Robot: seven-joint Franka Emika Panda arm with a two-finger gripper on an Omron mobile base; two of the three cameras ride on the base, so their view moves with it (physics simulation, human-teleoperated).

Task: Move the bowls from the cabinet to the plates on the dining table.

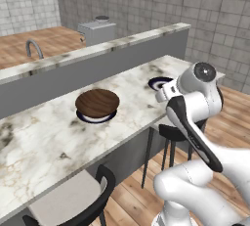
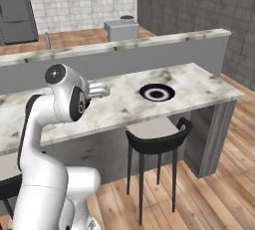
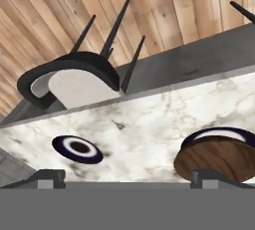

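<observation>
— Where's the bowl?
— The wide dark brown wood-look bowl sits on a navy-rimmed plate, centre-left, on the marble bench. Another navy-rimmed plate lies bare.
— And the tool?
— Spread wide, holding nothing.

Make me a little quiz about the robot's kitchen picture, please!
1. True or false: the brown bowl sits on a plate.
2. What lies on the other plate? A) a yellow bowl B) nothing C) a spoon
3. Fill in: the gripper is ____ and holds nothing.

Key: 1 true; 2 B; 3 open.
</observation>
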